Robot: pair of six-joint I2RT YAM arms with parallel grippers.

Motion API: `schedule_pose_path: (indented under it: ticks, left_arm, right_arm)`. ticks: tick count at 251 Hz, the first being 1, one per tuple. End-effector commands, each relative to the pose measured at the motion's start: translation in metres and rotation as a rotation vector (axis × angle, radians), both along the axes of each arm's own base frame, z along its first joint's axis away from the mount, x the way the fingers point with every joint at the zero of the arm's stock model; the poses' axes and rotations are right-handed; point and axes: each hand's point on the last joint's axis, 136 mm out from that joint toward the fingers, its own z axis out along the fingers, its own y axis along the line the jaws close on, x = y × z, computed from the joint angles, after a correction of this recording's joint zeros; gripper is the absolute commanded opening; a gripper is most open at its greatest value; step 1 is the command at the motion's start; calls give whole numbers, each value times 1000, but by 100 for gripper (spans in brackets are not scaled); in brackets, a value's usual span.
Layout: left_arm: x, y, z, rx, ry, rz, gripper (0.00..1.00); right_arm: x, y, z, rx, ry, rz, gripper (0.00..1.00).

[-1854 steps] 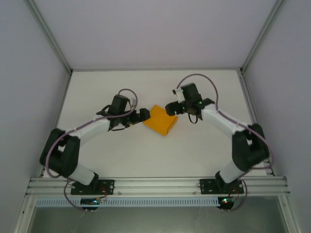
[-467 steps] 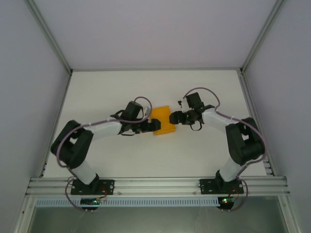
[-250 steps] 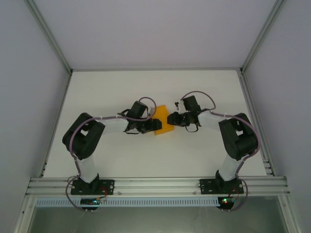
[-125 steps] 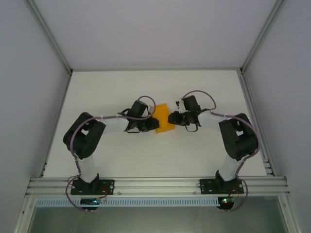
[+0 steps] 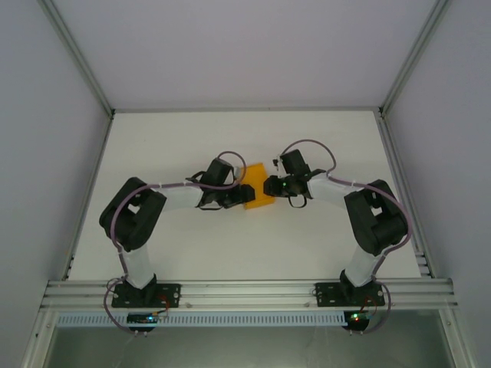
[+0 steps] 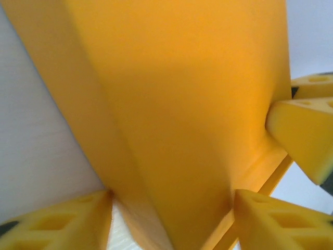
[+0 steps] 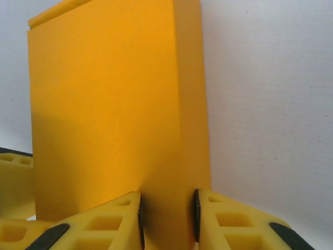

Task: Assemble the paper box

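One orange paper box [image 5: 259, 201] lies at the centre of the frame on the white table [image 5: 176, 146], between two grippers. The right gripper [image 7: 167, 219] pinches one thin wall of it from the right. The left gripper [image 6: 171, 208] stands wide, straddling the box and covering its left side from above.

Soft even light (left wrist blurred)

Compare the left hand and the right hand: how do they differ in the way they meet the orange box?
The left hand has its fingers set wide, straddling the paper box; the right hand pinches a thin panel between nearly closed fingers. In the top view the left hand reaches in from the left, the right hand from the right. Both have yellow fingers.
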Motion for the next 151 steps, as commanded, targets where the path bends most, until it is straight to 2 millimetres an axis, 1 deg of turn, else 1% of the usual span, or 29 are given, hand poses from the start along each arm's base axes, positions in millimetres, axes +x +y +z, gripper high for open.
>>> schedule_pose_path:
  ticks: [1, 12, 19, 50, 76, 96, 118, 130, 151]
  left_arm:
    - [9, 13, 22, 1, -43, 18, 72]
    - [16, 20, 26, 7, -51, 36, 77]
    - [21, 23, 28, 12, -57, 46, 78]
    - [42, 31, 31, 22, -71, 70, 78]
    - [62, 32, 34, 23, -84, 79, 78]
    - [73, 29, 30, 23, -76, 71, 74]
    - [80, 26, 18, 42, -50, 62, 70]
    - [80, 23, 12, 48, -34, 48, 66]
    - [80, 25, 0, 70, -10, 53, 64]
  right_arm:
    - [-60, -39, -71, -247, 250, 11, 27]
    - [-60, -39, -71, -252, 250, 12, 27]
    - [-60, -39, -72, -255, 251, 12, 27]
    - [-59, -38, -71, -260, 250, 18, 27]
    - [-58, -37, -69, -263, 247, 25, 27]
    - [-57, -38, -68, -271, 249, 25, 27]
    - [-57, -37, -67, -271, 249, 26, 27]
    - [-56, -37, -66, -270, 246, 25, 27]
    - [-56, -37, -66, -266, 248, 26, 27]
